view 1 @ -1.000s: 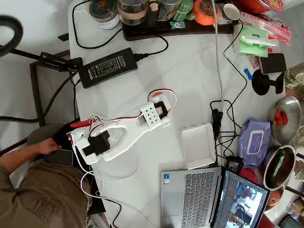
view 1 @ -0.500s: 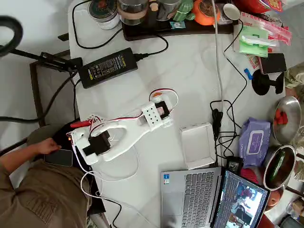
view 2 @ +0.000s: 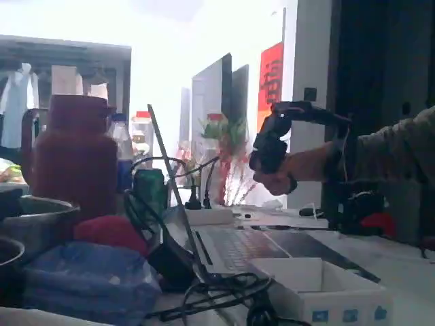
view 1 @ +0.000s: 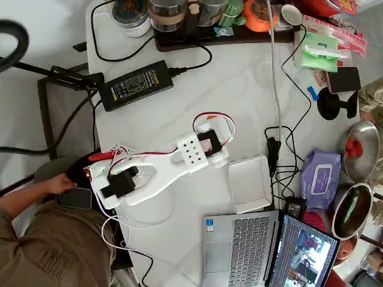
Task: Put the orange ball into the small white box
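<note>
Black power brick (view 1: 136, 84) near the table's (view 1: 239, 89) top left; tray of jars (view 1: 197, 21) along the far edge. Purple wipes packet (view 1: 321, 177) beside steel bowls (view 1: 353, 206), possibly holding vegetables. Open laptop (view 1: 242, 251) at the bottom.

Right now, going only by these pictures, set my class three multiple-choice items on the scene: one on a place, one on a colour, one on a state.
1. In the overhead view, where does the small white box lie?
A. just above the laptop
B. on the tray of jars
C. left of the black power brick

2. What colour is the packet right of the small white box in the overhead view?
A. yellow
B. black
C. purple

3. In what state is the laptop?
A. shut flat
B. open, screen lit
C. upside down

Answers: 1 A, the box sits directly above the keyboard's top edge. 2 C, its wrapper is plainly purple. 3 B, the keyboard is exposed and the screen shows a picture.
</note>
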